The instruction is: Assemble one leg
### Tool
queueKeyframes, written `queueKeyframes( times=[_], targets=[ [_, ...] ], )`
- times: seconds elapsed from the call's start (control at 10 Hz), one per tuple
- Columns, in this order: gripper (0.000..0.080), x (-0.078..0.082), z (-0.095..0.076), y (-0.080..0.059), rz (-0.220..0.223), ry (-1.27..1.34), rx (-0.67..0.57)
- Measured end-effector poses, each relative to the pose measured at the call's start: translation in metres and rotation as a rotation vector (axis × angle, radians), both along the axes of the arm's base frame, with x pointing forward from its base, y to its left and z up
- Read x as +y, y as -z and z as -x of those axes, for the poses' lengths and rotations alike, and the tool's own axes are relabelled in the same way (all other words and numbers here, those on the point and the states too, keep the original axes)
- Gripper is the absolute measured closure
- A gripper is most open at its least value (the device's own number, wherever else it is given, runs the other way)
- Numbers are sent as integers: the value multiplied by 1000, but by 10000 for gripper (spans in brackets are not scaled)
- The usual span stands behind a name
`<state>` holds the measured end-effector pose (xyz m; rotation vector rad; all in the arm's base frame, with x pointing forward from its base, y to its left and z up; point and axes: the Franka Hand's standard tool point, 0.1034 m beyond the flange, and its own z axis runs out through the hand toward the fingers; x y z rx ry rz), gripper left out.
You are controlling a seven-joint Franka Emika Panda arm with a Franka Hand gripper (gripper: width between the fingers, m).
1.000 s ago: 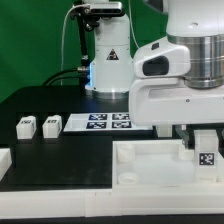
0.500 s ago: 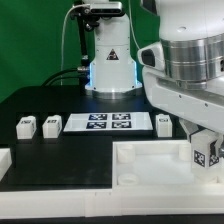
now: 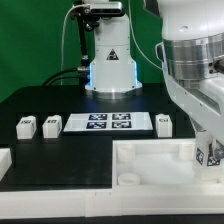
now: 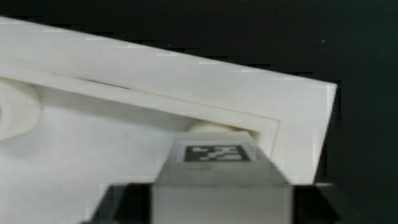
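Note:
My gripper [image 3: 212, 154] is at the exterior view's right edge, tilted and shut on a leg [image 3: 210, 152], a small white peg with a black-and-white tag. It hangs over the right corner of the large white tray-like part [image 3: 150, 160]. In the wrist view the held leg [image 4: 217, 160] sits between my dark fingers [image 4: 128, 205], with its round stem at the tray's [image 4: 125, 120] corner. Whether the stem is in a socket I cannot tell. Three more legs lie on the black table: two at the left [image 3: 26, 126] [image 3: 50, 125] and one at the right [image 3: 165, 123].
The marker board [image 3: 108, 123] lies between the loose legs. A white robot base with a warning label [image 3: 110, 60] stands at the back. A small white block [image 3: 4, 160] sits at the left edge. The tray has a round socket [image 3: 127, 180] at its near corner.
My gripper has turned about its upright axis, turning the leg with it nearly in place. This uncovered the loose leg next to the marker board.

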<state>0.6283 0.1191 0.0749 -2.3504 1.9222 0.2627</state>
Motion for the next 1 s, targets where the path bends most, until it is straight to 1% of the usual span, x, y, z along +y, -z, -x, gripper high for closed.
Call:
queueKeyframes(
  times=[0.1, 0.2, 0.3, 0.4, 0.5, 0.7, 0.8, 1.0],
  targets=[
    [302, 0, 0, 0, -4, -59, -11],
    [302, 0, 2, 3, -9, -181, -37],
    [183, 0, 5, 5, -12, -329, -58],
    [160, 1, 5, 4, -4, -461, -81],
    [160, 1, 5, 5, -9, -520, -91],
    [151, 0, 5, 5, -18, -748, -125],
    [150, 0, 5, 4, -5, -960, -150],
    [150, -3, 0, 0, -10, -1235, -213]
  ],
)
